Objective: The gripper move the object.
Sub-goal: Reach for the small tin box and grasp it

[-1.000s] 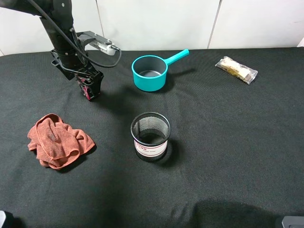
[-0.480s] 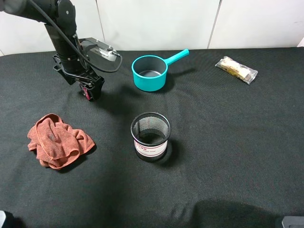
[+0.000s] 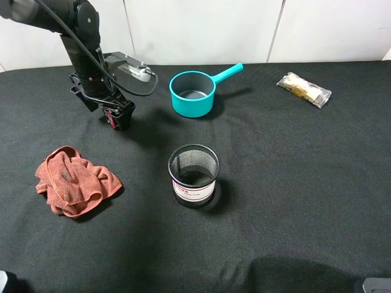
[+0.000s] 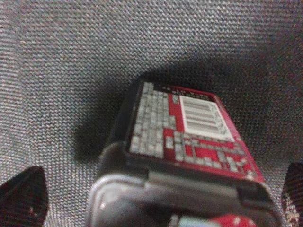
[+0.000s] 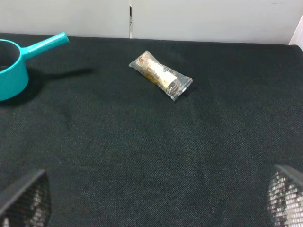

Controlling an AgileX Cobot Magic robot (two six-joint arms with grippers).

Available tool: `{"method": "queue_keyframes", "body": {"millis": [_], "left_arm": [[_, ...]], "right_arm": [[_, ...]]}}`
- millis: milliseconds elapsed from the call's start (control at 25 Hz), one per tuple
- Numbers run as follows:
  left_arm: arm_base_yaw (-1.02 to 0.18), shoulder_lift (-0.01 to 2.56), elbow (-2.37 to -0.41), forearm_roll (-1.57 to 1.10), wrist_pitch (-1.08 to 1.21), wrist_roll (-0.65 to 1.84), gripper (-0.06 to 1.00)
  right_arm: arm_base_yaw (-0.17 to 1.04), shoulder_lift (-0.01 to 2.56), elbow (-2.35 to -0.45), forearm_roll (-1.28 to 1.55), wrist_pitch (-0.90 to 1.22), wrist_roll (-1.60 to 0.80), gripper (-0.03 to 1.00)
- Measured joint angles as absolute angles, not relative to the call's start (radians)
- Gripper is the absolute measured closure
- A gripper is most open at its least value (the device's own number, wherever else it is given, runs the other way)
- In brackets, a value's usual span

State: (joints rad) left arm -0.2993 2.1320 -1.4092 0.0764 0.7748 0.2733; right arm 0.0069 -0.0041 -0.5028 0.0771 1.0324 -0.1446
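Standing near the teal pot point(image 3: 191, 104), the object point(image 4: 189, 137) is straddled by spread jaws of the left gripper point(image 3: 118, 118). Jaws of the right gripper point(image 5: 154, 196) are held spread too.

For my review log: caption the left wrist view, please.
Left gripper straddles the black-and-red box on black cloth, jaws open.

Black jointed arm point(image 3: 79, 43), looped dark cable point(image 3: 144, 83), silver-grey wrist block point(image 3: 129, 66), black claw gripper point(image 3: 117, 117), fingertips point(image 4: 21, 196) perhaps textured

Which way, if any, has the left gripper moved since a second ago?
Yes, slightly: the left gripper has shifted down the view against the teal pot.
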Motion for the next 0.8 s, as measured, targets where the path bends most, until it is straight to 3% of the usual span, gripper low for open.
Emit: {"method": "queue_keyframes", "body": {"millis": [560, 800], "left_arm": [[-0.299, 2.151, -1.409, 0.075, 0.766, 0.273, -0.03], [-0.299, 2.151, -1.409, 0.075, 0.752, 0.273, 0.12]], "right_arm": [[0.007, -0.004, -0.503, 0.077, 1.032, -0.145, 0.27], [0.007, -0.004, -0.503, 0.077, 1.032, -0.145, 0.27]]}}
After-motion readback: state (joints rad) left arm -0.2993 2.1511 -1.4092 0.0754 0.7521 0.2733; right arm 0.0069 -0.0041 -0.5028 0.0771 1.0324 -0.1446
